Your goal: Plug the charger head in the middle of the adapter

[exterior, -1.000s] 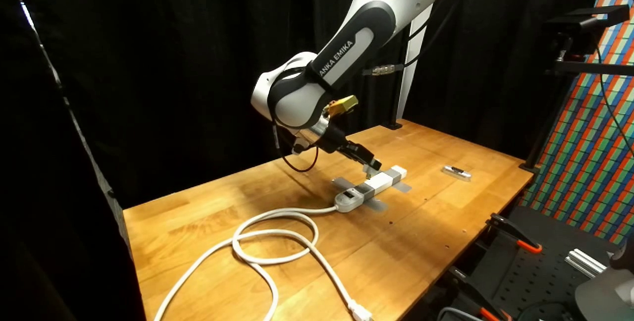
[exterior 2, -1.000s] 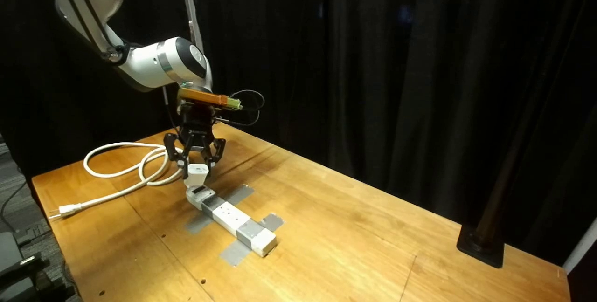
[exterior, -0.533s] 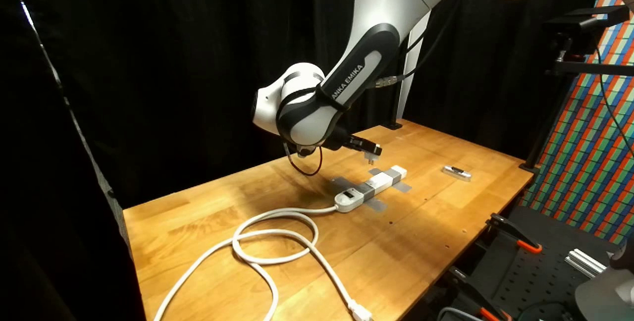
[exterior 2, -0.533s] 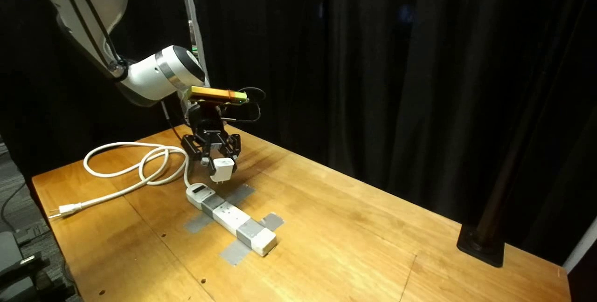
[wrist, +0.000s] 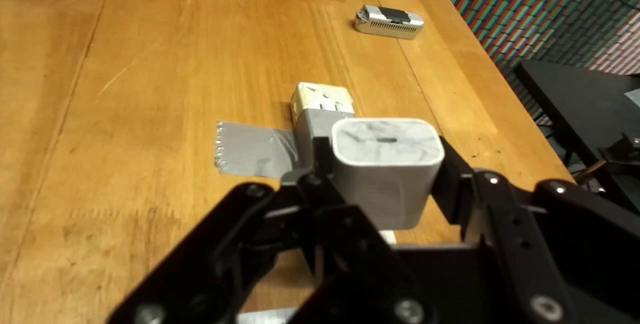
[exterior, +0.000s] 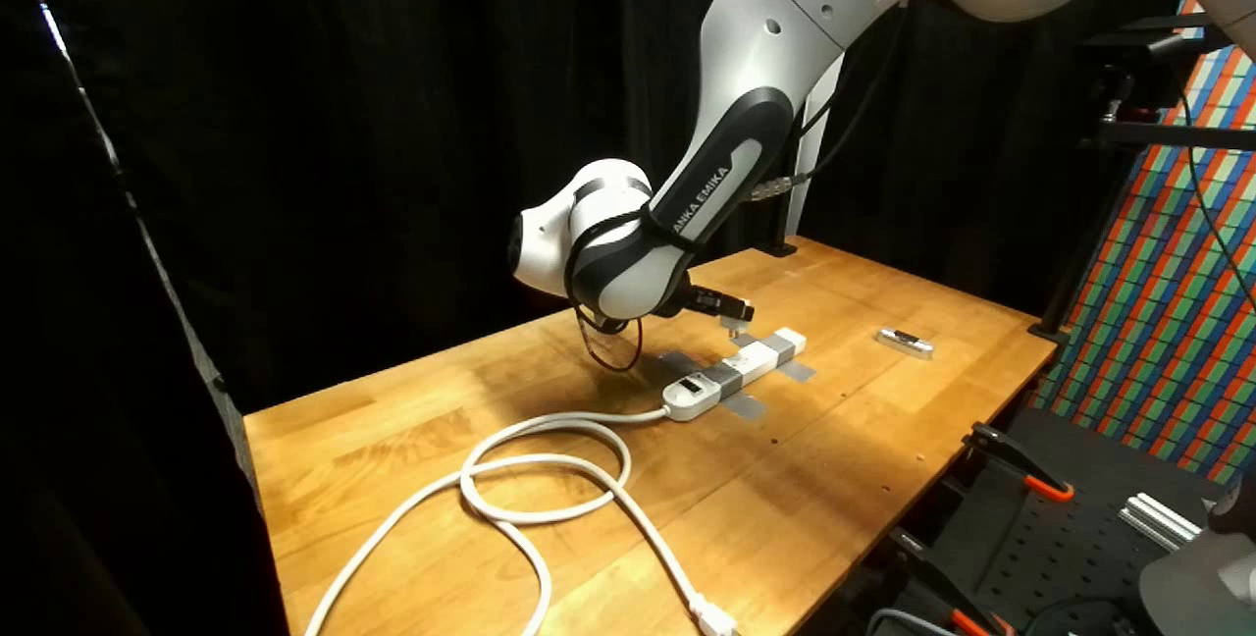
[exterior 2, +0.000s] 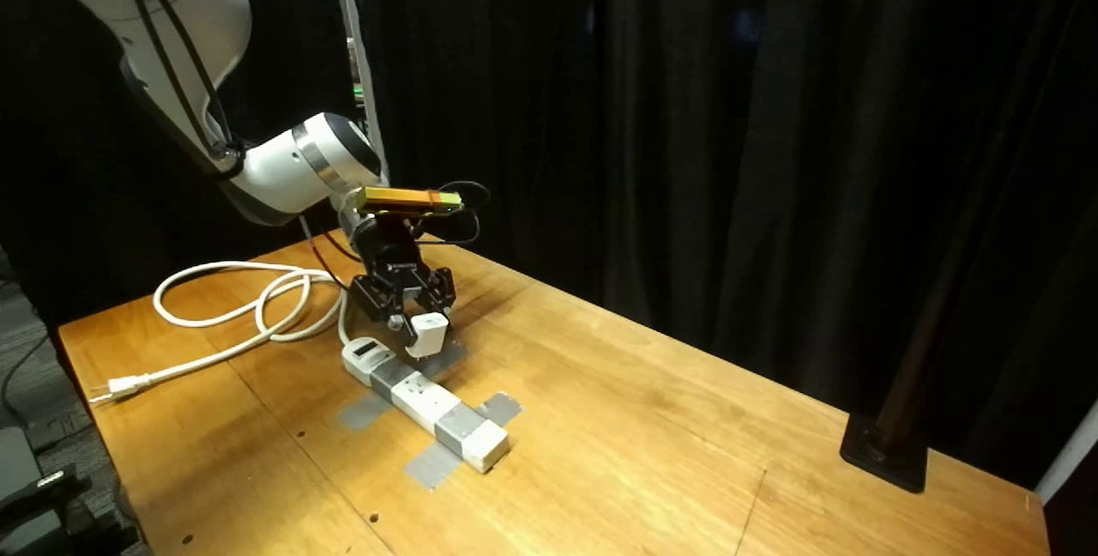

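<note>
My gripper [exterior 2: 429, 331] is shut on the charger head [exterior 2: 427, 337], a small white block. In the wrist view the charger head [wrist: 387, 184] sits between the two black fingers [wrist: 384, 171], its slotted face toward the camera. Its prongs point down and are free in the air in both exterior views. The white adapter [exterior 2: 426, 402] lies taped to the table, with sockets on its bare middle part. The charger head is a little above and toward the back side of the adapter's middle [exterior: 754, 361]. In the wrist view the charger and fingers hide much of the adapter [wrist: 322, 98].
Grey tape [exterior 2: 433, 463] crosses the adapter and sticks to the table. The white cord [exterior: 549, 462] loops from the adapter's switch end. A small silver item [wrist: 389, 23] lies beyond the adapter's far end. A black stand foot [exterior 2: 883, 453] stands on the table.
The gripper came down with the charger head and turned it more upright, moving along the adapter away from the switch end. In the last half second it came down a little. The adapter has not moved.
</note>
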`<state>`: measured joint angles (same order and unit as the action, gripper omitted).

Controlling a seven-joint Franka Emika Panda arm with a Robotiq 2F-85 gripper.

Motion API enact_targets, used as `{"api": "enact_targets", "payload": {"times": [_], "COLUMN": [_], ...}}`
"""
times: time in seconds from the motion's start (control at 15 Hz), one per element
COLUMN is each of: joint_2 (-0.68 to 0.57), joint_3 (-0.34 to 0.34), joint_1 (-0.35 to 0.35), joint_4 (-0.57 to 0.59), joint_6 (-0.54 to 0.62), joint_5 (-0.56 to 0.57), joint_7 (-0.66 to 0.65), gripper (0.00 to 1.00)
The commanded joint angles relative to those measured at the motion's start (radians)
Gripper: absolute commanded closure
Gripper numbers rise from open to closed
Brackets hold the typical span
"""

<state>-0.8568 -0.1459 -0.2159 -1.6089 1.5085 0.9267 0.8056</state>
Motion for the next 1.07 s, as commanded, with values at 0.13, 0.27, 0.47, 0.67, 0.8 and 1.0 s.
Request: {"api": "enact_targets", "payload": {"times": [0.13, 0.27, 0.47, 0.67, 0.8, 1.0], "joint_2": [0.013, 0.02, 0.03, 0.034, 0.039, 0.051], "joint_3": [-0.004, -0.009, -0.014, -0.015, -0.018, -0.024], "joint_1": [0.002, 0.004, 0.007, 0.007, 0.011, 0.017], "joint_4": [-0.058, -0.081, -0.117, -0.141, -0.152, -0.172], "joint_6": [0.053, 0.062, 0.093, 0.115, 0.119, 0.125], "joint_5": [0.035, 0.035, 0.049, 0.071, 0.079, 0.08], "joint_7": [-0.112, -0.144, -0.199, -0.262, -0.288, -0.307], "gripper": [0.77, 0.77, 0.77, 0.77, 0.77, 0.77]}}
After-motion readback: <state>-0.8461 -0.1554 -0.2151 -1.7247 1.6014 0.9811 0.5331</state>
